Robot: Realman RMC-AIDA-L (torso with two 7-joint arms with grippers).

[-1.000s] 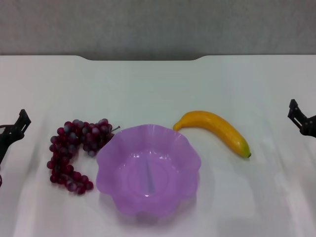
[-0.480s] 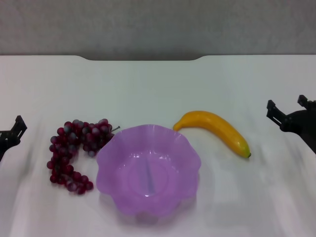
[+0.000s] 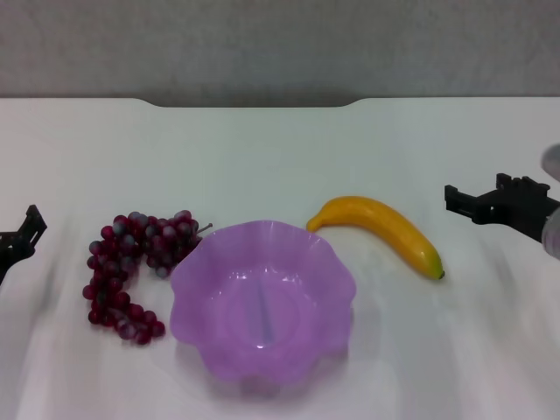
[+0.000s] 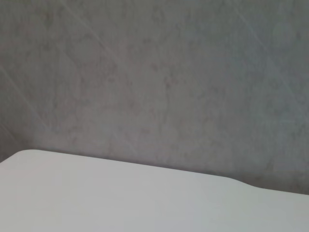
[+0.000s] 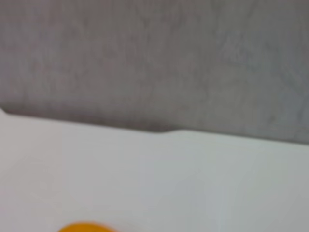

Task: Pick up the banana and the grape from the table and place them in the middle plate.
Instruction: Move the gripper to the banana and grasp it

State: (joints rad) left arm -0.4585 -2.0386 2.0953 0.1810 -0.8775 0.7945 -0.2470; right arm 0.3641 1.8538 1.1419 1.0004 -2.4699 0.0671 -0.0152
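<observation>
The middle plate (image 3: 262, 302) sits nearest on the tabletop (image 3: 280, 149), holding nothing: neither fruit is placed yet. The grape (image 3: 136, 267) lies at its 9 o'clock, the bunch's nearest berries just beside the scalloped rim. The banana (image 3: 381, 229) lies at the plate's 2 o'clock, close to the rim but apart from it, dark tip pointing toward 4 o'clock.

Handling, by judgement: the banana looks smooth, stiff and curved, likely to roll or slip in a narrow pinch; a hold across its thick middle appears soundest. The grape bunch looks loose and irregular; a hold over its densest upper cluster seems safest.

The right gripper (image 3: 477, 199) hovers at the banana's 3 o'clock, clear of it, fingers spread apart. The left gripper (image 3: 22, 236) sits at the grape's 9 o'clock, well apart, at the picture's edge; it is spread.
</observation>
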